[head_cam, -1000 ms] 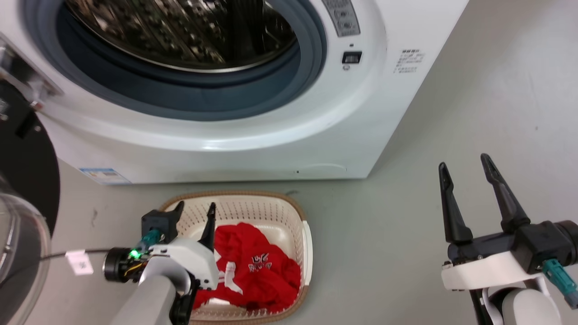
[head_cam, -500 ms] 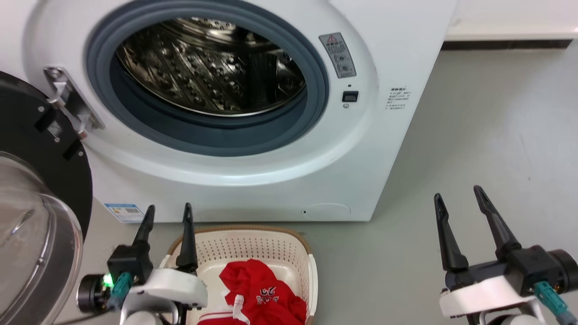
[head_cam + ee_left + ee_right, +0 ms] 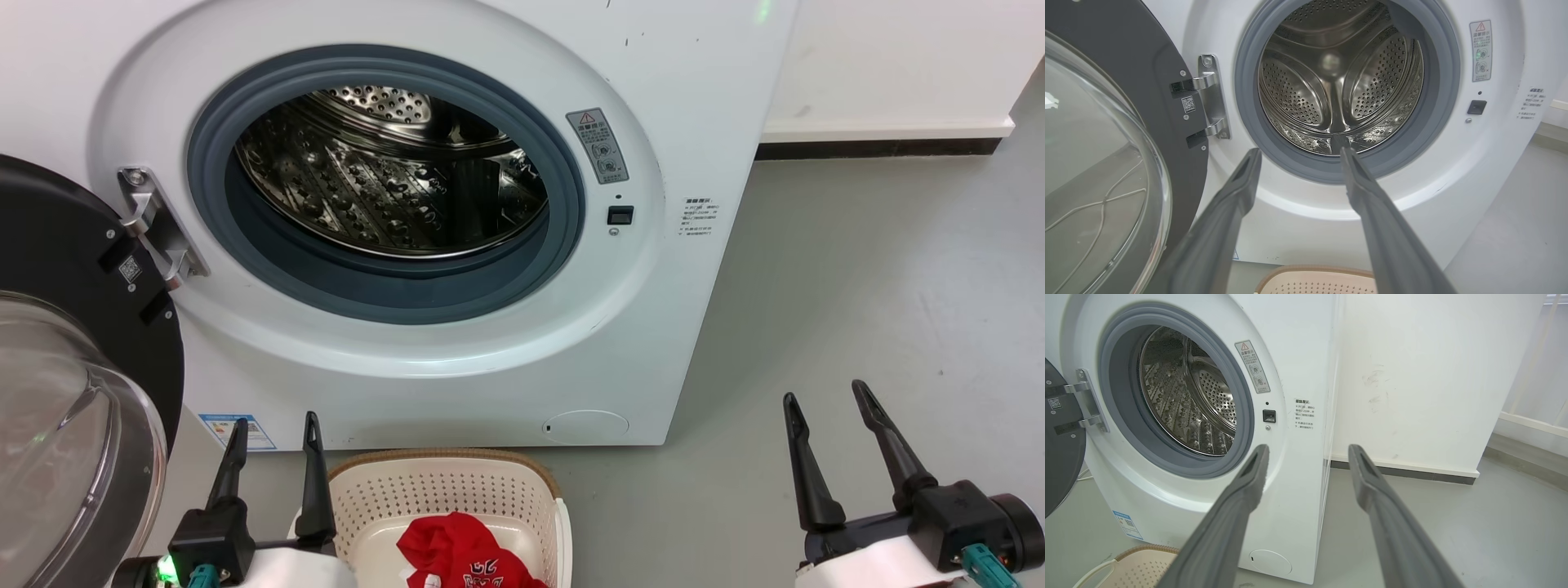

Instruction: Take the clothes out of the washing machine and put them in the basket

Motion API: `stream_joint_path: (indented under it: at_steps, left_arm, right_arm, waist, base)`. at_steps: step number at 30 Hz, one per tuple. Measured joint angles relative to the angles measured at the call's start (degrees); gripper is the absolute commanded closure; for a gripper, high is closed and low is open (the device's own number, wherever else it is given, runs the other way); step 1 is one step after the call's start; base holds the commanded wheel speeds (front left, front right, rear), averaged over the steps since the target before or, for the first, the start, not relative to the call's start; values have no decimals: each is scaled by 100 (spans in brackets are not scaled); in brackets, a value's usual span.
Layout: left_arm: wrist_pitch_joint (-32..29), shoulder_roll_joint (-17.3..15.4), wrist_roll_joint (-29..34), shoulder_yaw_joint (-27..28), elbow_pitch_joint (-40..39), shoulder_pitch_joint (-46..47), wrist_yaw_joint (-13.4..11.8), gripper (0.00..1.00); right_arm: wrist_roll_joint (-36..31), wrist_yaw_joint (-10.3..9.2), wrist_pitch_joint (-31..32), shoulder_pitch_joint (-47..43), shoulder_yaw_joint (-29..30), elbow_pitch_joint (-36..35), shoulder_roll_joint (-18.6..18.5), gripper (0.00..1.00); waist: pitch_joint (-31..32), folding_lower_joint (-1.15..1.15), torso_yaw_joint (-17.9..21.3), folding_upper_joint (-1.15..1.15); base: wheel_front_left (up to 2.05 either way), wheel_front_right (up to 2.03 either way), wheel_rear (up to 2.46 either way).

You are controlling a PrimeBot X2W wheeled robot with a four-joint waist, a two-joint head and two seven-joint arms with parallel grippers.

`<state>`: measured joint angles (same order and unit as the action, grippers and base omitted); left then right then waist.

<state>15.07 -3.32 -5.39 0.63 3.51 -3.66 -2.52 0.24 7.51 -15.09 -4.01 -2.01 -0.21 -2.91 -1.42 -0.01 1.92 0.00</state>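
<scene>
The white washing machine [image 3: 457, 392] faces the robot, with its steel drum [image 3: 384, 188] showing through the round opening and its glass door [image 3: 73, 441] swung open to the left. On the floor just in front stands the basket [image 3: 441, 490], holding the crumpled red clothes [image 3: 445, 551]. The left gripper [image 3: 275, 419] and the right gripper [image 3: 823, 391] both point toward the machine, jaws apart. The print on the warning sticker [image 3: 598, 145] is too small to read.

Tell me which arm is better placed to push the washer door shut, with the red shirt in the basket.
Left, probably. The open door hangs on the washer's left side, right beside the left arm's jaws, which stand open. The right arm's jaws sit over bare floor past the washer's right corner.
</scene>
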Motion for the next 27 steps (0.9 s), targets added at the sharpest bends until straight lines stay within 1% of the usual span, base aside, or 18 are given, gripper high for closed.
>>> stream_joint_path:
  at_steps: [12, 25, 26, 27]
  left_arm:
    - [0, 33, 79, 48, -81, -303, 2, 0]
    - [0, 36, 96, 56, -47, -367, -23, 0]
    - [0, 36, 121, 57, -44, -367, -26, 100]
    - [-1, 37, 134, 54, -31, -369, -36, 100]
  right_arm:
    - [75, 0, 0, -193, -36, -8, 0, 0]
    - [93, 0, 0, -216, -53, -10, 0, 0]
    - [97, 0, 0, -216, -53, -10, 0, 100]
    - [101, 0, 0, -218, -49, -1, 1, 100]
  waist:
    - [190, 0, 41, 0]
    - [263, 1, 91, 0]
    - [261, 1, 93, 0]
    - [259, 1, 95, 0]
  base:
    - [0, 0, 0]
    - [0, 0, 0]
    - [0, 0, 0]
    - [0, 0, 0]
